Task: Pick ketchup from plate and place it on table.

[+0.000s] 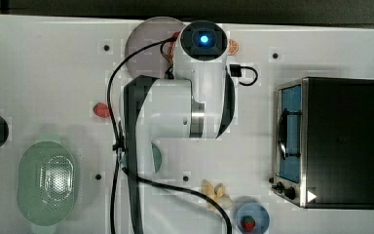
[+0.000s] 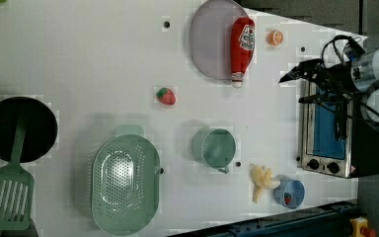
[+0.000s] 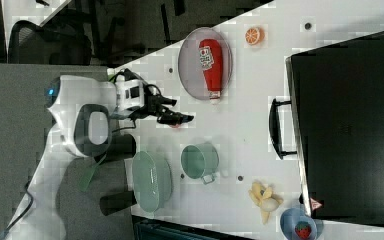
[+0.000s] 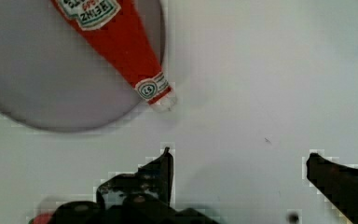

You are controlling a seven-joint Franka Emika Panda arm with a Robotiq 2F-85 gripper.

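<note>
White table carries everything, biggest item first. Grey-mauve plate sits at about 12 o'clock in the left view, flat and matte. Red ketchup bottle lies on its side along the plate's 3 o'clock edge in the left view, white label facing up, pale cap end poking just past the rim onto the table. Same in the right view: bottle lies across the plate, cap toward 6 o'clock.

Progress: nothing done yet, as far as I can judge. Ketchup is on the plate, not gripped, not lifted. Gripper hangs in the air at 3 o'clock of the bottle in the left view, well apart from it; fingers spread wide and empty. In the wrist view both fingertips frame bare table, with the bottle's cap near but outside the gap. Left to do: line up over the bottle, come down, close on it, lift, set it on the table off the plate.

Look of the thing: soft-looking squeeze bottle, tapering to a narrow neck with a small round label band, cap whitish. Body is the widest part, probably best gripped across it.

Nearby: orange slice just beyond the plate, strawberry loose on the table.
</note>
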